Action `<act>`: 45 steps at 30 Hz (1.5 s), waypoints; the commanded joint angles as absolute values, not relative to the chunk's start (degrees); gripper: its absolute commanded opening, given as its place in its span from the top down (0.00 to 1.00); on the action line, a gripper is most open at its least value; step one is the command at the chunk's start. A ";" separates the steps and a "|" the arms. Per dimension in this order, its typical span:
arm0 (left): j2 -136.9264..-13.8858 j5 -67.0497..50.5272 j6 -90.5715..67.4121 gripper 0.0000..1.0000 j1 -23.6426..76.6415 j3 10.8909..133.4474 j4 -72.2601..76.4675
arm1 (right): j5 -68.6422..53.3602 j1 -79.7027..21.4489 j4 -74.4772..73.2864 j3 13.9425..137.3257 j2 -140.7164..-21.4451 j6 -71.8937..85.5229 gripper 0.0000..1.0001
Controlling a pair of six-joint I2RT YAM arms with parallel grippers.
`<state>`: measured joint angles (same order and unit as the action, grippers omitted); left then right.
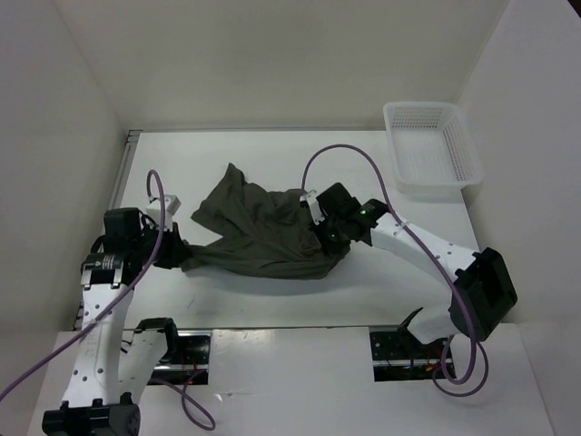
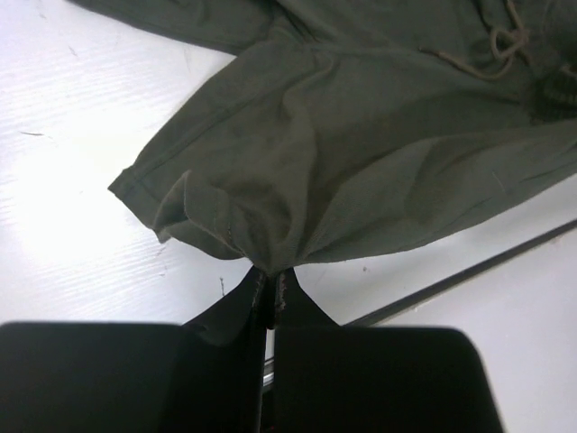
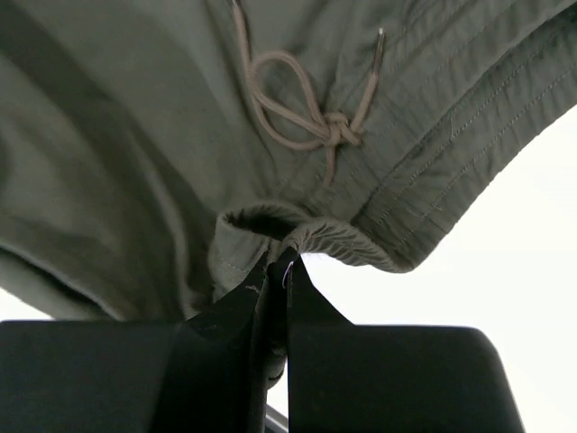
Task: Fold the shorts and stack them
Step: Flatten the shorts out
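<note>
Shorts (image 1: 263, 238): we count 1 pair, olive-green, bunched near the centre of the table (image 1: 272, 154) and stretched btw 2 grippers. Left gripper (image 2: 270, 281), at 9 o'clock of the cloth, is pinched tight on a leg hem corner. Right gripper (image 3: 278, 263), at 3 o'clock, is clamped on the waistband edge, just below 1 knotted drawstring (image 3: 302, 122). We see 1 white mesh basket (image 1: 431, 150) at 1 o'clock on the table, well apart from the cloth.

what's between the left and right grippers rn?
Only the shorts, spanning wrinkled from the left gripper, shut on a leg hem, to the right gripper, shut on the waistband. The top view shows it.
</note>
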<state>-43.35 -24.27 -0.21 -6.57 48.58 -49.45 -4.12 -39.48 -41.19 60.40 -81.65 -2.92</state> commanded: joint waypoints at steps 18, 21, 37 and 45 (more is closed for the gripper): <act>-89.04 -10.19 0.00 1.00 -5.71 115.76 -17.04 | 17.60 -23.38 -31.37 141.26 -113.48 8.18 1.00; -83.78 -12.48 0.00 1.00 -5.71 103.49 -18.28 | 10.39 -23.38 -31.38 129.23 -107.42 5.11 1.00; -55.38 -10.73 0.00 1.00 4.81 46.68 -37.32 | -5.27 -27.86 -25.75 56.54 -82.54 -16.60 0.98; -48.96 -12.13 0.00 0.98 9.67 44.38 -51.86 | -9.12 -27.86 -30.75 47.55 -74.89 -27.75 0.93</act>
